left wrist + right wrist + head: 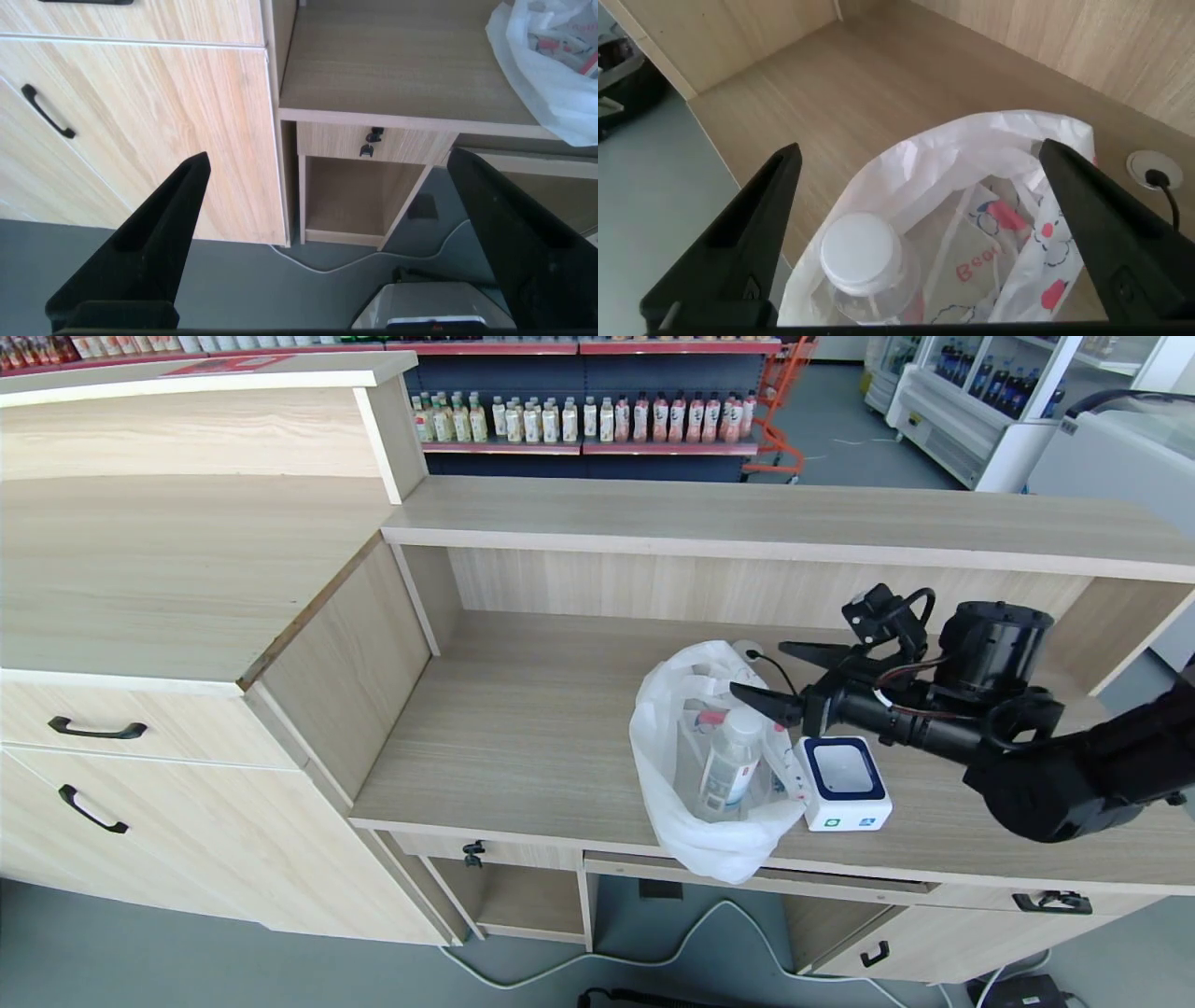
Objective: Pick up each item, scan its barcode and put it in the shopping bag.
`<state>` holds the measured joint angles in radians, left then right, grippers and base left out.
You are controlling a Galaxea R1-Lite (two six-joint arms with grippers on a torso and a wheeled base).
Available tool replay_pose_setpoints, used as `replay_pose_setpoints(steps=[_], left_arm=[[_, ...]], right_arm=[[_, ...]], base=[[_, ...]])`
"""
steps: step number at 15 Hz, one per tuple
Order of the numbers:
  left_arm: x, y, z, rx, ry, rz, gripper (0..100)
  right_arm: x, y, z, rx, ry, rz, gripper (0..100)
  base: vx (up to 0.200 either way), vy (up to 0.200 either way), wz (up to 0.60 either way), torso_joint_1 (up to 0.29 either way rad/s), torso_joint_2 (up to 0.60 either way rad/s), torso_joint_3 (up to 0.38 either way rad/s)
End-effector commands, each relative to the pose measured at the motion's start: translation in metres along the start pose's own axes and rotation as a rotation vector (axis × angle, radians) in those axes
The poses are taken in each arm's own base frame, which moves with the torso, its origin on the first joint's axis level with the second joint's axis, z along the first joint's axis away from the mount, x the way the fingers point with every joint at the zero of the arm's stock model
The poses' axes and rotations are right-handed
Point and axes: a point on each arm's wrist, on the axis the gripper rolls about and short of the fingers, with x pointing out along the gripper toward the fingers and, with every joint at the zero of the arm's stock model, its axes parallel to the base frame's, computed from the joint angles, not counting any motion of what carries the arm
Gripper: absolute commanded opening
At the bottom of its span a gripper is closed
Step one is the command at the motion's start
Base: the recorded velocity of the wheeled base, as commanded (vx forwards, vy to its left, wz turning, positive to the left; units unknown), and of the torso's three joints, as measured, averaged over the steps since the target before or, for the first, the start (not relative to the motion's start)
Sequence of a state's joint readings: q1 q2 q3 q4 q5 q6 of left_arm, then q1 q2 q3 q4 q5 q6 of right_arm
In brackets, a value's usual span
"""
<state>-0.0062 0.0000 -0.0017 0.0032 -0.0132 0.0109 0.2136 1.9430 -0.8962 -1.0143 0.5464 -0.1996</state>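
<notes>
My right gripper (761, 670) hangs just above the mouth of the shopping bag (672, 728), fingers spread wide and holding nothing. The white plastic bag stands on the lower counter (523, 728), at about 4 o'clock from the middle of the head view, and its bottom edge sags over the counter's front lip. Inside it a clear bottle (731, 761) with a white cap stands nearly upright, and some printed packaging lies behind it at its 12 o'clock. The white scanner (843, 782) with a dark-framed window sits at the bag's 3 o'clock, right against the plastic. A cable hole (747, 649) with a black lead lies at the bag's 12 o'clock. My left gripper (329, 157) is low down in front of the cabinet (159, 121), fingers wide apart and empty, above grey floor.
</notes>
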Motion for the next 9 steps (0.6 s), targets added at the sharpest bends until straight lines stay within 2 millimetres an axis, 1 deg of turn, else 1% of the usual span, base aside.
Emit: replay_pose_setpoints(steps=[1,2,4,6,8,9], left_arm=[[0.0,0.0,0.0,0.0,0.0,-0.001,100],[0.0,0.0,0.0,0.0,0.0,0.001,100],[0.0,0.0,0.0,0.0,0.0,0.001,100],[0.0,0.0,0.0,0.0,0.0,-0.001,100],[0.0,0.0,0.0,0.0,0.0,-0.001,100],[0.0,0.0,0.0,0.0,0.0,0.001,100]], right_arm=[[-0.039,-0.013,0.028,-0.079,-0.007,-0.088,100],[-0.063,-0.022,0.028,-0.118,0.019,-0.148,100],[-0.096,-0.036,0.025,-0.153,0.055,-0.247,100],[-0.141,-0.06,0.022,-0.203,0.121,-0.404,100],[-0.183,-0.085,0.015,-0.228,0.242,-0.544,100],[-0.191,-0.088,0.012,-0.225,0.28,-0.571,100]], base=[[0.0,0.0,0.0,0.0,0.0,0.0],[0.0,0.0,0.0,0.0,0.0,0.0],[0.0,0.0,0.0,0.0,0.0,0.0],[0.0,0.0,0.0,0.0,0.0,0.0],[0.0,0.0,0.0,0.0,0.0,0.0],[0.0,0.0,-0.6,-0.002,0.01,0.002]])
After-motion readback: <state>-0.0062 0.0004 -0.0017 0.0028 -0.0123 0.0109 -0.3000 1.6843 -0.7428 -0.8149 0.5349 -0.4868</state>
